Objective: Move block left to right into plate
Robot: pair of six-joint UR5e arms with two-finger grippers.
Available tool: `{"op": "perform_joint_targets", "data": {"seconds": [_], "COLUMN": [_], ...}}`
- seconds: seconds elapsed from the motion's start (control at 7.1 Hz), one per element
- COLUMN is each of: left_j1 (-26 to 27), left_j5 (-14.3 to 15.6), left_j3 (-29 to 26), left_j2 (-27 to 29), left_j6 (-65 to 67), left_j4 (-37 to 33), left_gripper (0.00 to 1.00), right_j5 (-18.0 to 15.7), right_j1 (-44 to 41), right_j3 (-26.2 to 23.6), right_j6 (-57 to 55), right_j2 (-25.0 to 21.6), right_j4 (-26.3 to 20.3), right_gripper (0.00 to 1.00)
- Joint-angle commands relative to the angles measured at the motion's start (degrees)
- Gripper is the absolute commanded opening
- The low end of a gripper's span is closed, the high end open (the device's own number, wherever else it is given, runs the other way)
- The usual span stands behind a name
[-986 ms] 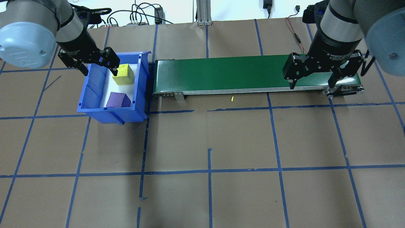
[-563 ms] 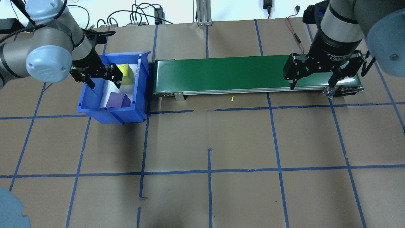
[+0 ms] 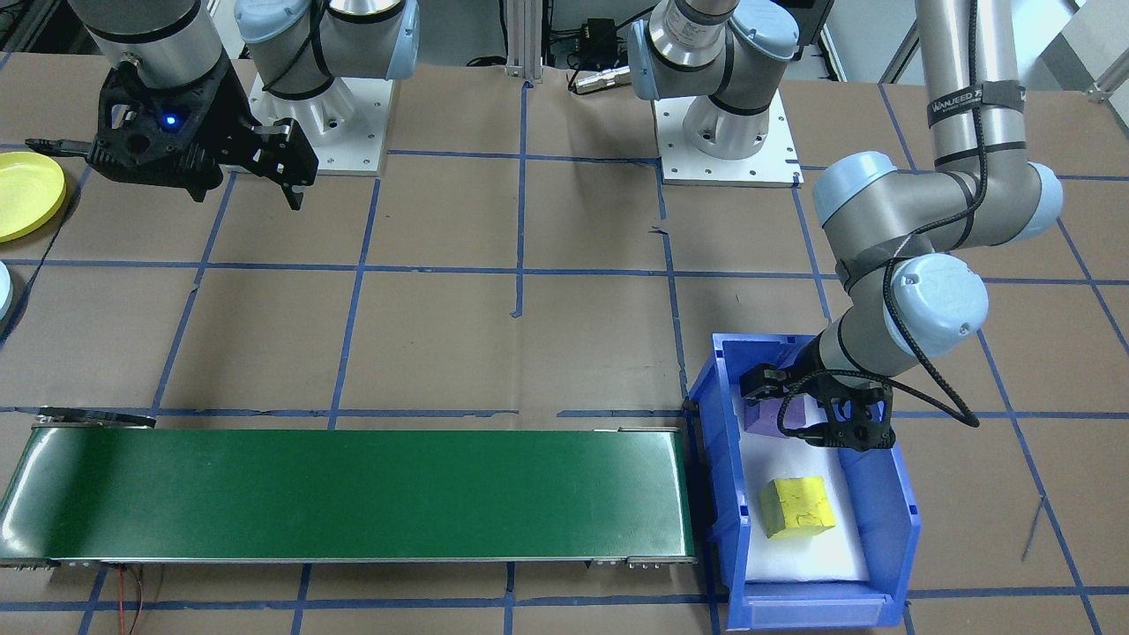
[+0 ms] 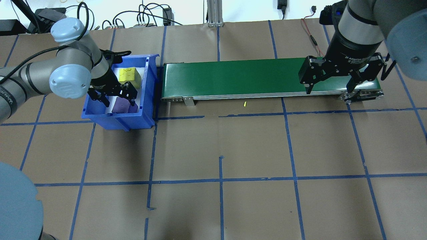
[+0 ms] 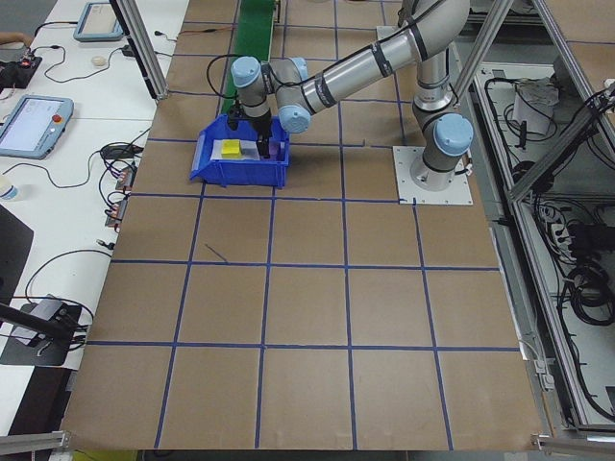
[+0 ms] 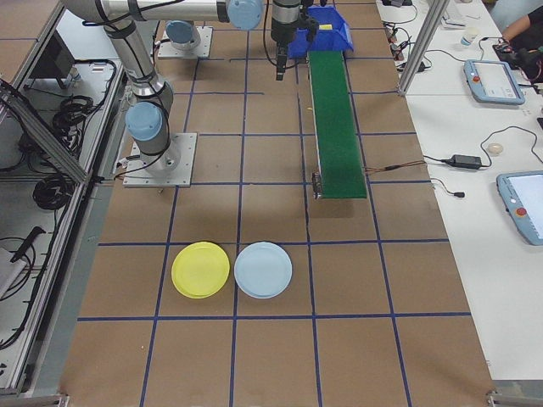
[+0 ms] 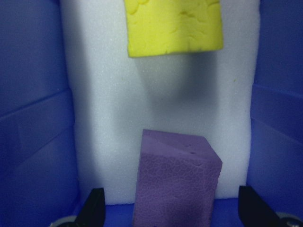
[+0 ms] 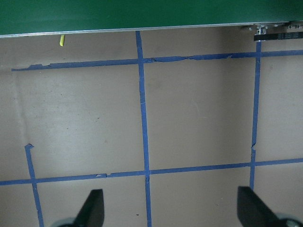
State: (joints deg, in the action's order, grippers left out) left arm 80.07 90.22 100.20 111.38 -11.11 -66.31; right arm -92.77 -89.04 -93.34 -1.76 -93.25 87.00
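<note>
A purple block and a yellow block lie on white foam inside a blue bin at the left end of the green conveyor. My left gripper is down in the bin, open, with its fingers still above the purple block and not touching it. The yellow block lies free at the bin's far end. My right gripper hangs open and empty over the table beside the conveyor. A yellow plate and a light blue plate sit on the table beyond the conveyor's right end.
The bin's walls stand close on both sides of the left gripper. The conveyor carries nothing. The right wrist view looks down on brown paper with blue tape lines. Cables run along the table's far edge.
My left gripper has come almost straight down toward the purple block, still open. The right arm has not moved.
</note>
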Motion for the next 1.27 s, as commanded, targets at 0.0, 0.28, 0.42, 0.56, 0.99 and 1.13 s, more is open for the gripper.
{"op": "perform_joint_targets", "data": {"seconds": [0.0,0.28,0.42,0.56,0.99,1.13], "left_j1": [0.0,0.1,0.2,0.3,6.4,10.9], "left_j5": [0.0,0.4,0.4,0.3,-0.1,-0.2], "left_j3": [1.5,-0.5,-4.1,-8.7,-18.0,-18.1], "left_j2": [0.7,-1.0,-2.1,-3.3,-4.2,-3.6], "left_j6": [-0.2,-0.2,0.0,1.0,5.5,8.8], "left_j4": [0.2,-0.1,-3.5,-7.7,-11.0,-8.3], "left_gripper": [0.69,0.36,0.36,0.36,0.37,0.37], "right_j5": [0.0,0.0,0.0,0.0,0.0,0.0], "right_j1": [0.0,0.0,0.0,0.0,0.0,0.0], "right_j3": [0.0,0.0,0.0,0.0,0.0,0.0], "right_j6": [0.0,0.0,0.0,0.0,0.0,0.0], "right_j2": [0.0,0.0,0.0,0.0,0.0,0.0], "right_j4": [0.0,0.0,0.0,0.0,0.0,0.0], "right_gripper": [1.0,1.0,1.0,1.0,1.0,1.0]}}
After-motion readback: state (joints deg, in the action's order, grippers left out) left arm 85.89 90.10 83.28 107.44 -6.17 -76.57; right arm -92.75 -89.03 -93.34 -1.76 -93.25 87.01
